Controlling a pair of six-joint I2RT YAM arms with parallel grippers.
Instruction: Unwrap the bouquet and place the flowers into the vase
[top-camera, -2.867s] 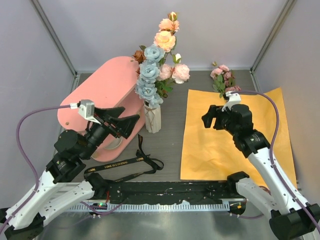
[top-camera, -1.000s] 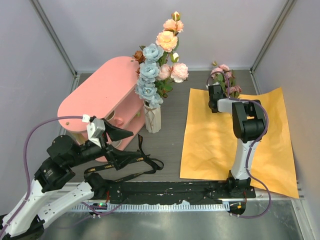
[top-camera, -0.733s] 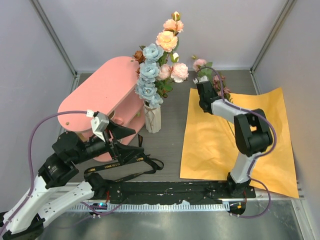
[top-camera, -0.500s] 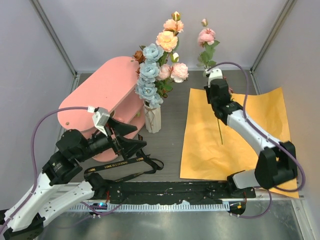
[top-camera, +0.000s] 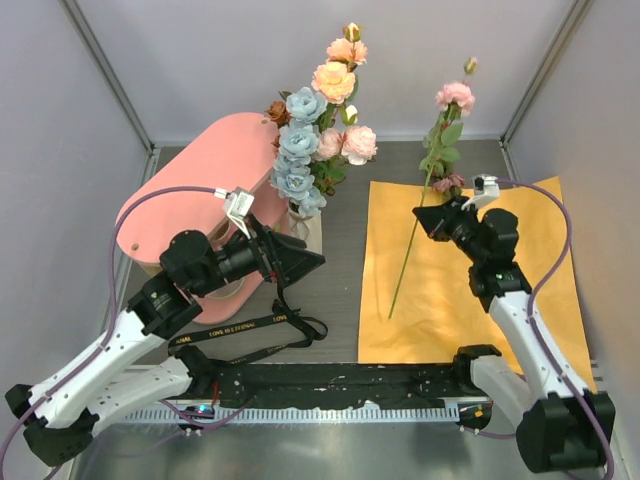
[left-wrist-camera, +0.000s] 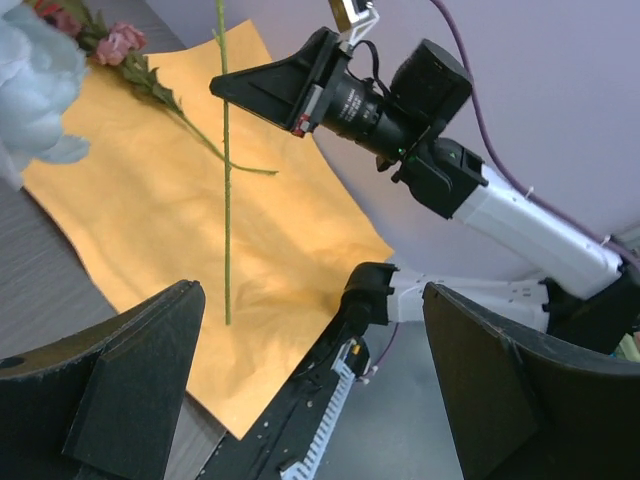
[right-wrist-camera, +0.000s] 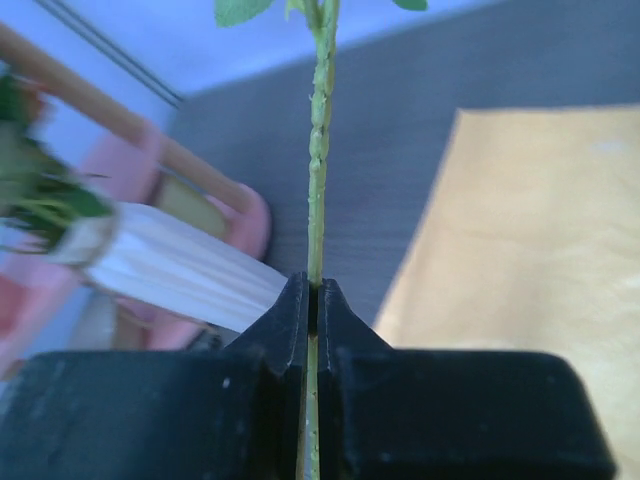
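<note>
top external: rose stem (top-camera: 404, 268) in right hand (top-camera: 424, 220), tip near paper (top-camera: 480, 300) edge

vase (right-wrist-camera: 170, 268): white, upright, roses (top-camera: 300, 145) in it | pink rose (top-camera: 454, 96): aloft, stem tilted over flat orange paper (top-camera: 500, 290)

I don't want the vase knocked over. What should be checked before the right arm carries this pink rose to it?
1. Grip: right gripper shut on the stem of the pink rose: ok.
2. Stem's lower end clear of the orange paper: cannot tell.
3. The vase upright: ok.
4. Room in its neck: cannot tell; the blooms hide it.
5. Path: left gripper out of the way: not ok; it is open and overlaps the vase in the top view.
</note>
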